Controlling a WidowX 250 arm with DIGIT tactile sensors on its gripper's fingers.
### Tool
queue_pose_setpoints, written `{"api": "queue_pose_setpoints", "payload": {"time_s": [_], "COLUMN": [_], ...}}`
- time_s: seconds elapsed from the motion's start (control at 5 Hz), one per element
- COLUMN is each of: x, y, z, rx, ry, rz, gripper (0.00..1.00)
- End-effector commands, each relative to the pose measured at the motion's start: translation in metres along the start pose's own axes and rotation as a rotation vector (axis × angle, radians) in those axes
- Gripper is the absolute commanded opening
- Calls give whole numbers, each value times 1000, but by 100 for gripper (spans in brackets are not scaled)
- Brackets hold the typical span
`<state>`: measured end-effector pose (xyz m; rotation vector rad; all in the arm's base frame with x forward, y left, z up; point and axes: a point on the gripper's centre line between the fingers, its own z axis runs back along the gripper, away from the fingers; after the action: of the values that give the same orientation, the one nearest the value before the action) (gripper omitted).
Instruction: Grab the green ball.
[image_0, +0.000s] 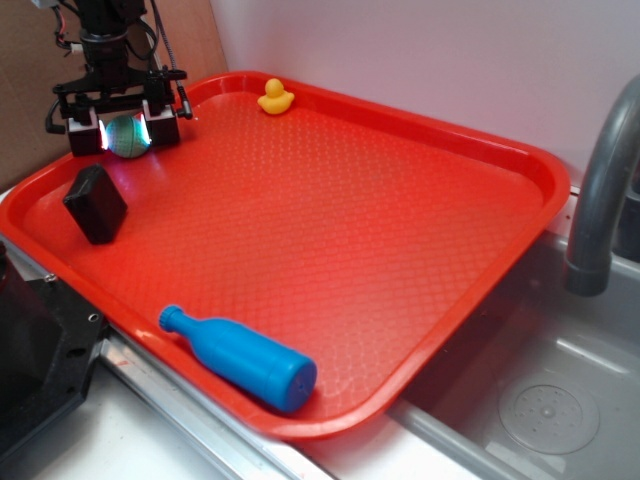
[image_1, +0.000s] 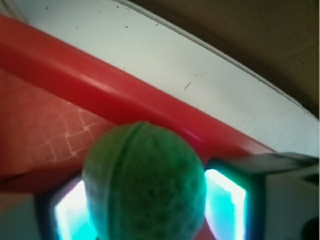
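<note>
The green ball (image_0: 127, 137) is a small mint sphere with a rough texture, at the far left corner of the red tray (image_0: 545, 175). My gripper (image_0: 125, 134) comes down over it with a finger on each side. In the wrist view the green ball (image_1: 145, 185) fills the space between the two glowing pads (image_1: 225, 205) of my gripper (image_1: 150, 212) and touches both. The gripper is shut on the ball. The tray rim (image_1: 125, 95) runs just behind it.
A black block (image_0: 95, 203) lies on the tray just in front of the gripper. A yellow duck (image_0: 275, 97) sits at the far rim and a blue bottle (image_0: 240, 358) lies near the front edge. A grey faucet (image_0: 600, 190) and sink (image_0: 545, 405) are to the right.
</note>
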<state>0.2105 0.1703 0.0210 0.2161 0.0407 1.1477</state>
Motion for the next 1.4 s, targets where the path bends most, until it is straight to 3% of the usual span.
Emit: {"api": "queue_pose_setpoints", "payload": {"time_s": [0.0, 0.2, 0.4, 0.6, 0.8, 1.0, 1.2], "x": [-8, -29, -64, -101, -130, -144, -155], "y": [18, 21, 23, 30, 40, 40, 57], "z": [34, 85, 139, 182, 205, 210, 225], "rx": [-31, -98, -231, -307, -354, -377, -429], "ry": [-38, -85, -73, -46, -75, -61, -101], "rz": [-16, -195, -440, -689, -937, -1187, -1302], "gripper": [0, 0, 0, 0, 0, 0, 0]}}
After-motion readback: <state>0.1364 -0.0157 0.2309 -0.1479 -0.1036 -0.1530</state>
